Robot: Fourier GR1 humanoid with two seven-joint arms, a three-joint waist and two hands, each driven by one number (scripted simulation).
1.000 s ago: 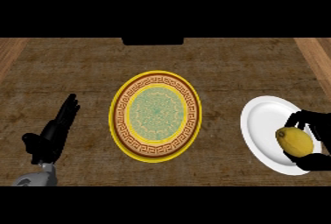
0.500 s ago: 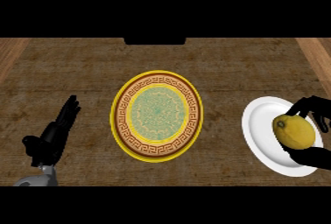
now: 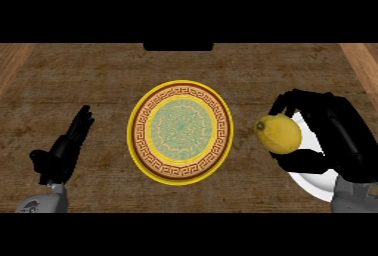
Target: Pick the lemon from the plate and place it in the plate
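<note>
A yellow lemon is held in my right hand, whose fingers and thumb curl round it. It hangs over the left edge of the white plate, most of which is hidden under the hand and forearm. In the middle of the counter lies a yellow-rimmed patterned plate with a green centre, a short way left of the lemon. My left hand rests open at the lower left, fingers straight and pointing away, holding nothing.
The counter top is dark brown wood, with lighter wooden strips at the far left and far right corners. A dark object sits at the counter's far edge, centre.
My right hand has lifted the lemon off the white plate and carried it left toward the patterned plate. The left hand has stayed still.
</note>
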